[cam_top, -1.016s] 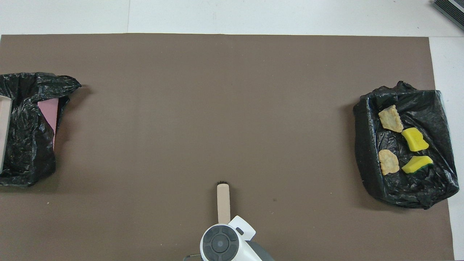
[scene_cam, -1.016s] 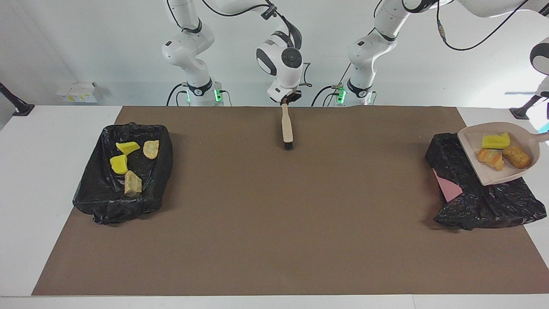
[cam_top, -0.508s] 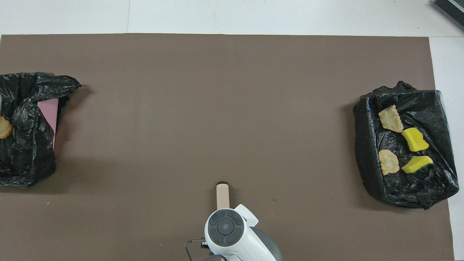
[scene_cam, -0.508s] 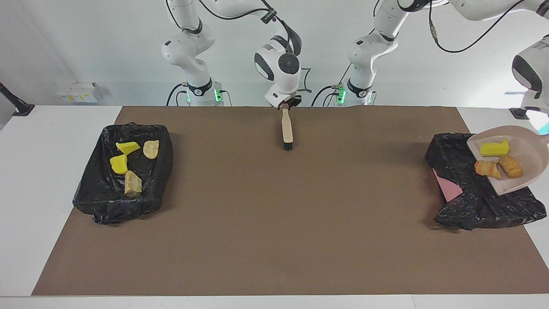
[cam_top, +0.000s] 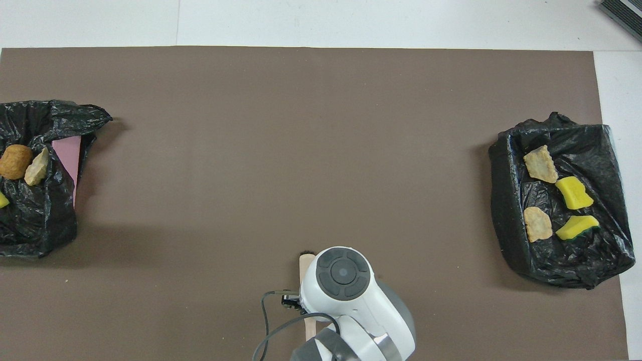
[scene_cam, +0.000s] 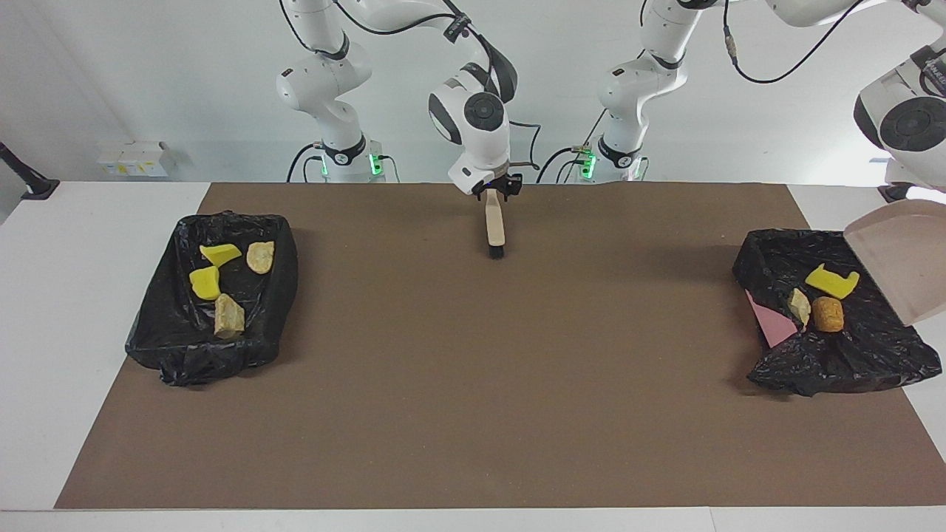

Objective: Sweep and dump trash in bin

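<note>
A pink-beige dustpan hangs steeply tipped over the black-bagged bin at the left arm's end. Its handle and my left gripper are cut off by the frame edge. Three pieces of trash lie in this bin: a yellow sponge, a tan scrap and an orange-brown lump; the lump and scrap also show in the overhead view. My right gripper is letting go of the handle of a small brush, bristles down on the mat close to the robots.
A second black-bagged bin at the right arm's end holds several yellow and tan scraps. A brown mat covers the table. A pink wall of the first bin shows under its bag.
The dustpan tipped up and its three scraps slid out into the bin under it. The right wrist turned over the brush, which stayed in place.
</note>
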`<state>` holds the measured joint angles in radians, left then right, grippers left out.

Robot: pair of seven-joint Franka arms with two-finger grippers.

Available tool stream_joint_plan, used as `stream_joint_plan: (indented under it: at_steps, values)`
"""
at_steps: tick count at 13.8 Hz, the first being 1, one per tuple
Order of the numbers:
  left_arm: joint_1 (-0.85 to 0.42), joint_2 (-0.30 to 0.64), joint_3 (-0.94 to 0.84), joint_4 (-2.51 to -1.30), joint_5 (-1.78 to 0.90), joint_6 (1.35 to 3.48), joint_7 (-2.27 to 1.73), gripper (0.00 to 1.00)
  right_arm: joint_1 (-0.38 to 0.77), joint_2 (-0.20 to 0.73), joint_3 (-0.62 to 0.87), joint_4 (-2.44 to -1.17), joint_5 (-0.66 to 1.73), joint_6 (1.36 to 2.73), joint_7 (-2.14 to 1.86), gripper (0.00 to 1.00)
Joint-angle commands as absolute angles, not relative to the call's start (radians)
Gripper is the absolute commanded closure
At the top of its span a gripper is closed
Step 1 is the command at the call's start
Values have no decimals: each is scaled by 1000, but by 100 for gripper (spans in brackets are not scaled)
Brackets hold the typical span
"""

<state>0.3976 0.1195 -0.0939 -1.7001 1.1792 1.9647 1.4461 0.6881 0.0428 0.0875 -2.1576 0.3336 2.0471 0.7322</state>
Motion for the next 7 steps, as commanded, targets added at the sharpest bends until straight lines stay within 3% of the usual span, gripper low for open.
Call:
stream_joint_plan:
  at_steps: [1, 2, 4, 7]
  values:
    - [382, 58, -94, -1732, 1209, 1959, 1420, 100, 594, -49, 86, -2168, 331, 1987, 695, 11]
    - [380, 51, -98, -1730, 1197, 1953, 1420, 100, 550, -70, 87, -2166, 306, 1982, 686, 1]
    - [345, 34, -100, -1726, 1100, 1912, 1416, 100, 487, -89, 87, -2122, 232, 1955, 617, 0]
    - [244, 35, -101, -1709, 1000, 1774, 1271, 100, 358, -89, 89, -1972, 152, 1806, 540, 0]
